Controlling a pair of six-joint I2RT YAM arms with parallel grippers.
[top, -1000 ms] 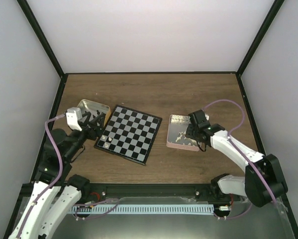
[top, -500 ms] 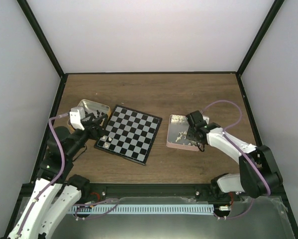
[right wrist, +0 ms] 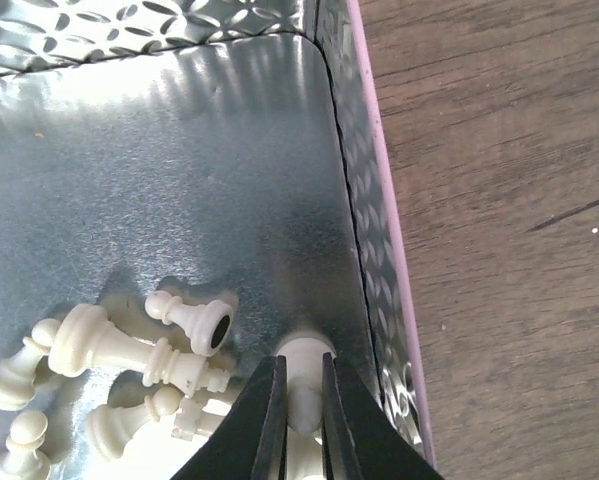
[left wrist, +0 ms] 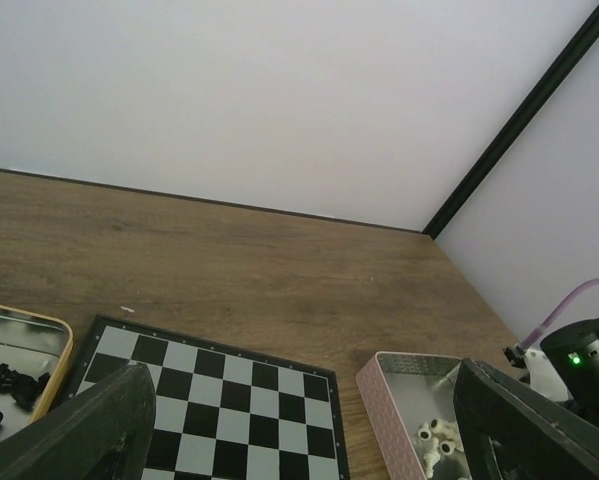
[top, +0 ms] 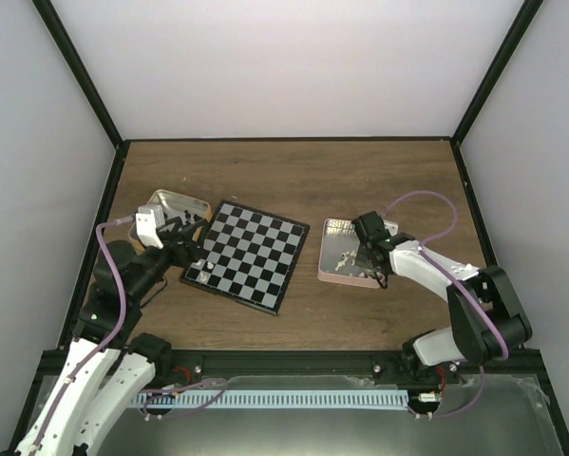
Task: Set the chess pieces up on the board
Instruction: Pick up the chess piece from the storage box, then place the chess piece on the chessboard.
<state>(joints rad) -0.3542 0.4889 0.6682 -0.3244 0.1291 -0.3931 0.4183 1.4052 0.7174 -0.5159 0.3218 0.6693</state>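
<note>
The board (top: 256, 252) lies left of centre, with three small pale pieces (top: 202, 274) on its near left corner. My left gripper (top: 187, 237) hovers open over the board's left edge; in the left wrist view its fingers (left wrist: 79, 430) stand wide apart over the board (left wrist: 219, 390), holding nothing. My right gripper (top: 362, 249) reaches down into the pink tin (top: 346, 278). In the right wrist view it (right wrist: 302, 362) is shut on a cream-white chess piece (right wrist: 305, 348) next to the tin's wall (right wrist: 349, 180). Several more white pieces (right wrist: 109, 345) lie loose beside it.
A yellow-rimmed tin (top: 175, 201) holding black pieces (left wrist: 14, 380) sits just left of the board. The pink tin (left wrist: 384, 385) stands to the board's right. Dark frame rails and white walls border the wooden table (top: 293, 176).
My right gripper has closed on a white piece inside the pink tin, and its wrist has drawn in slightly to the left. The left arm has shifted only a little.
</note>
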